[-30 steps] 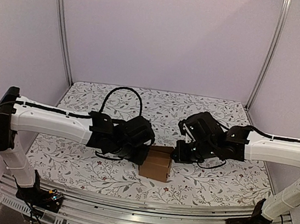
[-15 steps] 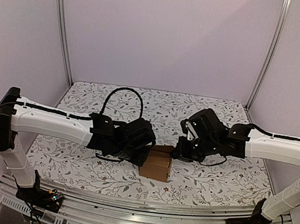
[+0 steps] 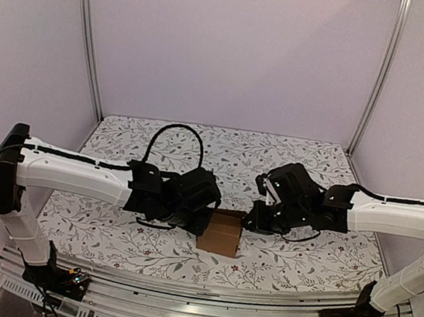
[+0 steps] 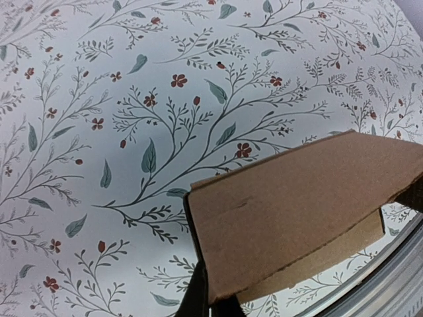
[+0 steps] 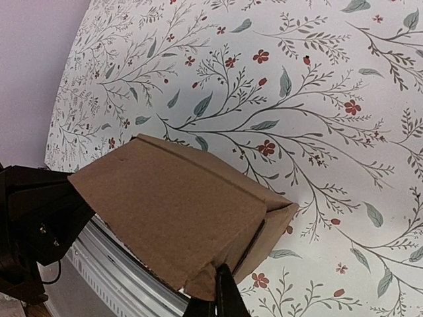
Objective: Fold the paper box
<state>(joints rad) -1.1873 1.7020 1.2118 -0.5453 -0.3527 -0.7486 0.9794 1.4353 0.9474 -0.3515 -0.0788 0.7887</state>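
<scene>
- paper box [image 3: 220, 234] only partly folded, still open, sits on floral worktop [image 3: 308, 257] near front edge, midway between arms
- left pincer [image 3: 204, 221] clenched, tips against box's left side
- right pincer [image 3: 250, 221] clenched, tips at box's upper right edge
- right wrist view: dark gap along one box edge
- can't tell if either pincer pinches cardboard
</scene>
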